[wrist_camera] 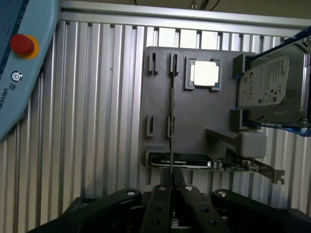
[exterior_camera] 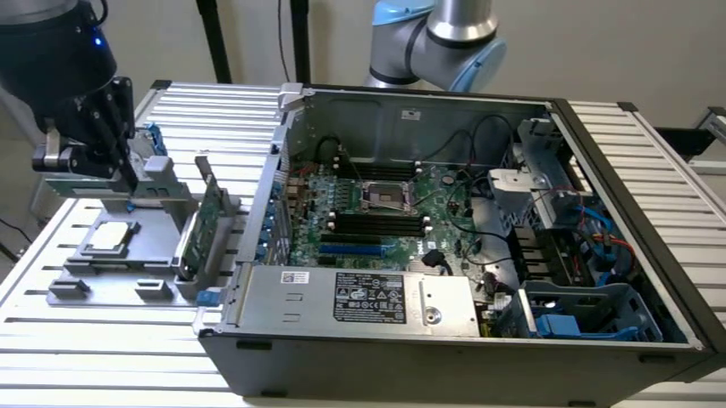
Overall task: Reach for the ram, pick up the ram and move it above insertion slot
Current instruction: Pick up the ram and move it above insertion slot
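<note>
Holding the ram: the fingers hold the ram up, clear of the two pairs of brackets on the tray point(wrist_camera: 194, 116). From the wrist view it is a thin dark line.
Ram and fingers: the fingers point(wrist_camera: 163, 194) sit either side of that line around the middle of the ram, closed on it and touching it.
Fingers: drawn together, the thin ram between them, gripped.
Gripper: the gripper point(wrist_camera: 171, 178) hangs over the tray side where the card stands. In the exterior view the gripper point(exterior_camera: 117, 170) is at the exterior view's left, above the tray point(exterior_camera: 108, 274).
Tray contents: a CPU point(wrist_camera: 204, 73) point(exterior_camera: 114, 236) lies in a square recess. Beyond the CPU, a hard drive point(wrist_camera: 272, 87) with blue rails sits in grey supports. A green card point(wrist_camera: 189, 160) point(exterior_camera: 199, 225) with a metal bracket stands on edge on the tray.
Case: an open case point(exterior_camera: 454, 357) stands just beside the tray, to the exterior view's right. It holds the motherboard point(exterior_camera: 375, 200), cables and a labelled silver box.
Slots: long dark slots point(exterior_camera: 380, 225) lie on the motherboard, well apart from the ram.
Table: ribbed metal slats point(wrist_camera: 97, 121) point(exterior_camera: 114, 357) carry the tray and case.
Pendant: a pale blue pendant point(wrist_camera: 19, 82) with a red button point(wrist_camera: 22, 43) is near the tray.
</note>
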### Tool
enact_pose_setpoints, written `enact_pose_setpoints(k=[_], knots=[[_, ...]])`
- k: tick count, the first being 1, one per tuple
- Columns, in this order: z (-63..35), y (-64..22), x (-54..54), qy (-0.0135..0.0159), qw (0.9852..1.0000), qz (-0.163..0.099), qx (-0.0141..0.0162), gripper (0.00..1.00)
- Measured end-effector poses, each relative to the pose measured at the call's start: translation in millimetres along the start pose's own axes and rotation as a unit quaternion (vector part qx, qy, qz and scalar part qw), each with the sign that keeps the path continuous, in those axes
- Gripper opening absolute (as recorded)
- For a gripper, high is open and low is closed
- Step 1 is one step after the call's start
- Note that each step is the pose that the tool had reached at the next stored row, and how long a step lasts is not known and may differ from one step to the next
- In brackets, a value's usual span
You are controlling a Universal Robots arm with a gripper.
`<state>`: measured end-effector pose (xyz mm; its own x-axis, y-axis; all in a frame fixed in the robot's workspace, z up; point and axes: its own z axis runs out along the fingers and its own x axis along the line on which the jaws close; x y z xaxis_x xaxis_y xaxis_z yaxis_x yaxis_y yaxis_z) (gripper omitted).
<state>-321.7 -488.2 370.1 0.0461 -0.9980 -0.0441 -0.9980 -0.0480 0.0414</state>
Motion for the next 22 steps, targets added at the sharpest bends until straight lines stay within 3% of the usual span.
enact_pose_setpoints(k=[16, 22], knots=[[-13.9, -20.8, -20.5, -0.0013, 1.0000, 0.000, 0.0001, 0.13], [-16.9, -31.4, -25.1, -0.0053, 1.0000, 0.000, 0.0002, 0.13]])
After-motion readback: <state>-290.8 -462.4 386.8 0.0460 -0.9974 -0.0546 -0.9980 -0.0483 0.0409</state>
